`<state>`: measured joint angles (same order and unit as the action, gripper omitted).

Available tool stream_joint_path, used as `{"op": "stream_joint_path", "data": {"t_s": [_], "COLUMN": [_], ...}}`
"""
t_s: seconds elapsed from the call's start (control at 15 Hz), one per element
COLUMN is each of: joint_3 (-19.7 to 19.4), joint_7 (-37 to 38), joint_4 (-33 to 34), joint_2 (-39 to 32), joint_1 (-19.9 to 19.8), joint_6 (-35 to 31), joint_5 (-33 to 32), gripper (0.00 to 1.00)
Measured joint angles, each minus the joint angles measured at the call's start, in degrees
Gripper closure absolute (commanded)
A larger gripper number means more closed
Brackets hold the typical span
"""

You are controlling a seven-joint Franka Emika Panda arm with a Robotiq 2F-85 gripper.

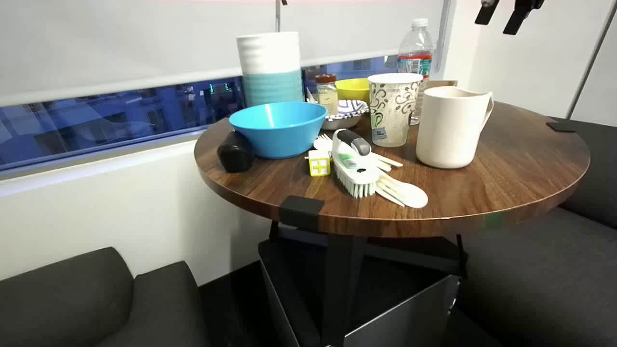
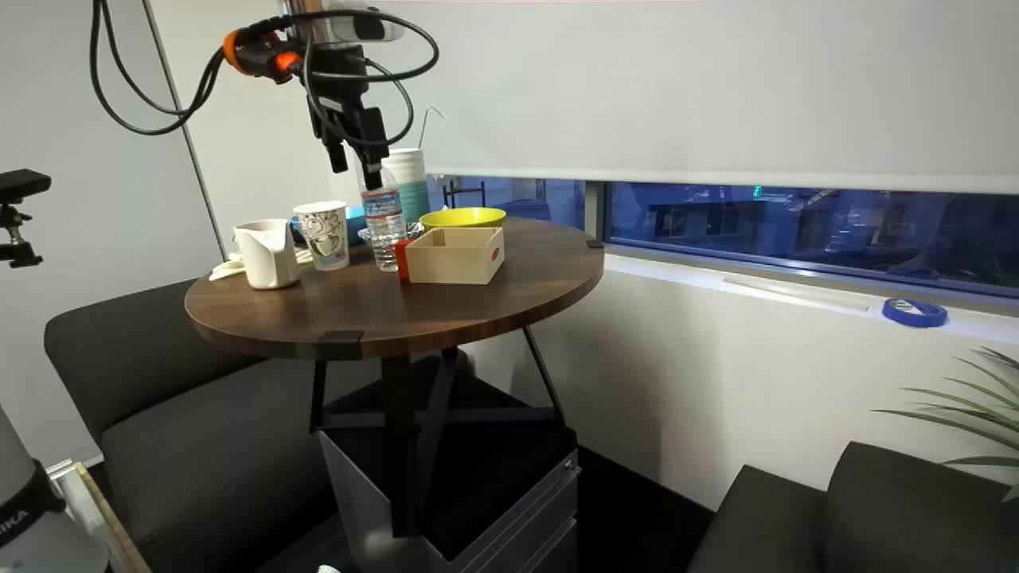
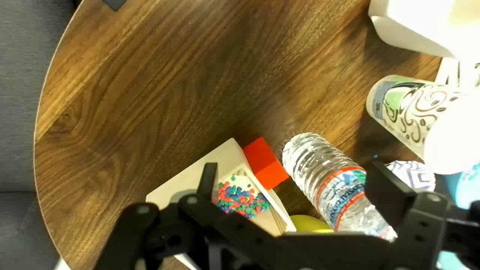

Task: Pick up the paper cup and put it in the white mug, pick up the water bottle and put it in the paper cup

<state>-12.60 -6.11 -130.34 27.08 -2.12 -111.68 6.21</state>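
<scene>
Closest to the wrist camera, the gripper [image 3: 296, 182] has its two fingers spread well apart; in both exterior views it hangs in the air. Largest of the things below is the round brown table [image 1: 525, 149], and everything that follows rests on it. A tall white and blue container [image 1: 269, 67] stands beyond a bright blue bowl [image 1: 277, 132] in an exterior view. The water bottle [image 1: 415, 58], clear with a white cap and a red-edged label, stands upright near a pale wooden box [image 2: 450, 259] with red, green and blue specks [image 3: 242, 198] inside. The white mug [image 1: 444, 130] comes next, upright, with the paper cup [image 1: 393, 108] near it. That cup, patterned with dark swirls, stands upright between mug and bottle, outside the mug. A white scrub brush [image 1: 354, 166] lies bristles down, partly hiding some pale spoons and forks [image 1: 413, 195]. Last come a red block [image 3: 265, 163] against the box's end and a little white and yellow block [image 1: 319, 165] near the brush.
</scene>
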Motion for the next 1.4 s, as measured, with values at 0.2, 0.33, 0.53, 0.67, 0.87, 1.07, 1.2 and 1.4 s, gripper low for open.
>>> {"op": "stream_joint_path", "data": {"t_s": [0.2,0.33,0.53,0.67,0.87,1.07,1.2,1.4], "joint_3": [0.0,0.0,0.3,1.2,3.3,5.2,7.1,8.9], "joint_7": [0.0,0.0,0.0,0.0,0.2,2.4,7.4,12.0], "joint_4": [0.0,0.0,0.1,0.9,4.6,9.1,11.8,15.4], "joint_2": [0.0,0.0,0.0,-0.2,-0.8,-2.6,-5.0,-9.1], "joint_1": [0.0,0.0,-0.2,0.0,0.9,2.3,2.3,2.2], "joint_6": [0.0,0.0,0.0,0.0,0.0,0.2,1.2,6.6], "joint_5": [0.0,0.0,0.0,0.1,3.1,6.9,6.9,6.7], "gripper": [0.00,0.00,0.00,0.00,0.00,0.00,0.00,0.00]}}
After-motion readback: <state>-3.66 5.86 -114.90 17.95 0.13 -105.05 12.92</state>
